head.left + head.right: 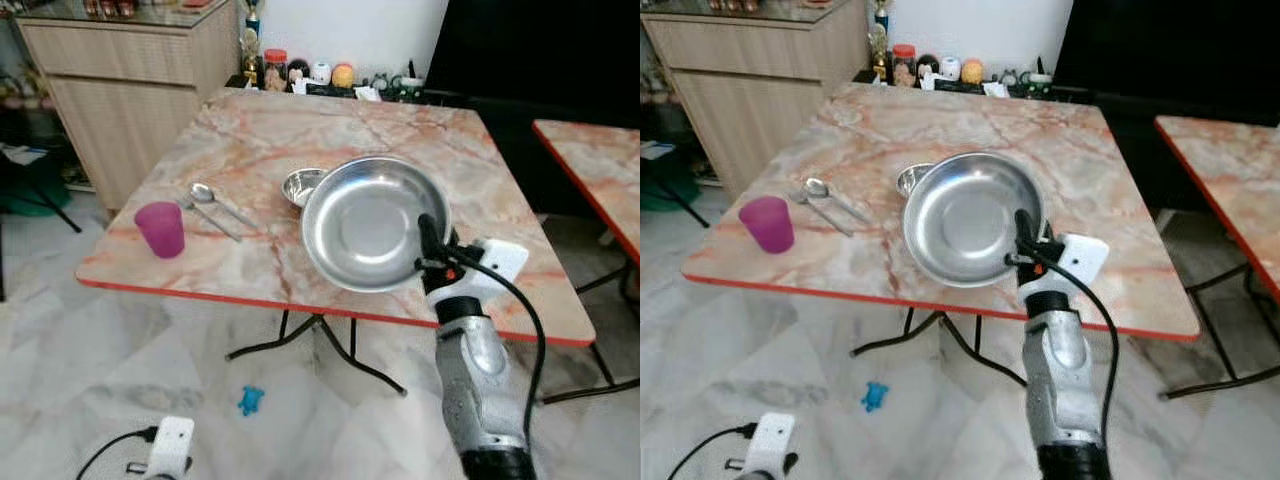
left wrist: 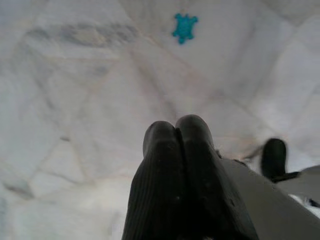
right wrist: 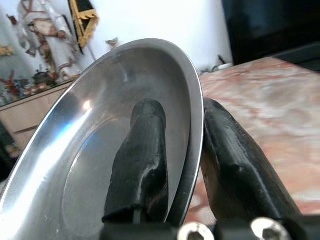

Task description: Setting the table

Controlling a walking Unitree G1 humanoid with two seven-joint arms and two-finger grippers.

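Between the fingers of the right gripper [image 1: 430,250] the rim of the steel plate [image 1: 362,222] is clamped (one finger inside, one outside), held above the marble table [image 1: 420,150]. The left gripper [image 2: 177,137] is seen pressed shut, low over the floor [image 2: 75,100].

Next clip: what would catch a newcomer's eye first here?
The big steel plate, pinched at its rim by the right gripper and held tilted over the marble table's near edge, with a small steel bowl just behind it. Next, the purple cup near the table's left corner, beside a spoon.
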